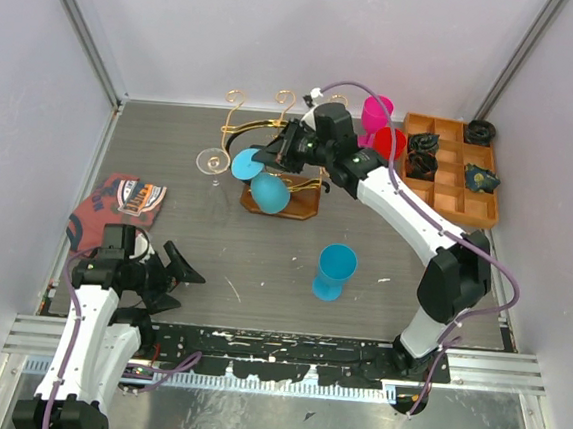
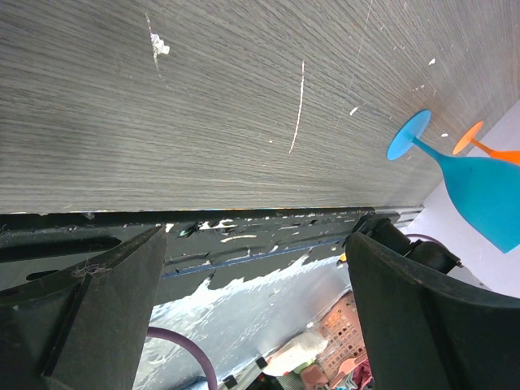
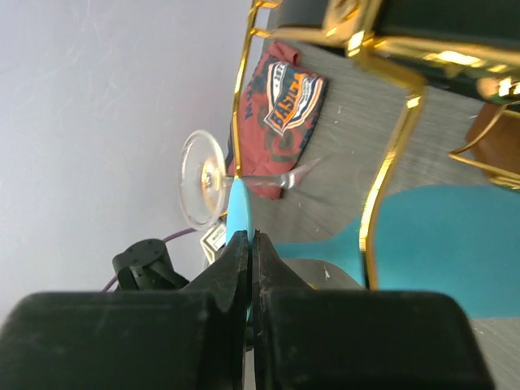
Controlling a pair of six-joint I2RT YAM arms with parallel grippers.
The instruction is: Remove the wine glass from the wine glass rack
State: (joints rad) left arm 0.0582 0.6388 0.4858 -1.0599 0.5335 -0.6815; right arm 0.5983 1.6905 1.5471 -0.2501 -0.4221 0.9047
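1 wine glass rack (image 1: 302, 208). 6 wine glasses: hung blue glass (image 1: 268, 193), standing blue glass (image 1: 334, 272), clear glass (image 1: 211, 161), pink glass (image 1: 376, 112), red glass (image 1: 390, 143), orange glass. 1 orange tray (image 1: 449, 194) w/ 4 dark items (image 1: 421, 166). 1 cloth (image 1: 117, 205).

Your right arm (image 1: 404, 217) and left arm (image 1: 96, 326) share one build: smooth white shells on the long links and rounded black housings at each joint. Behind the right gripper (image 1: 263, 157), a purple cable (image 1: 376, 90) arcs off the wrist and trails back along the white shell. Its fingers (image 3: 203, 325) are matte black and blocky, narrowing to thin flat tips. The left gripper (image 2: 256, 236) has the same black wedge-shaped fingers (image 2: 422, 325), with a second purple cable (image 1: 75, 316) running back from its wrist.
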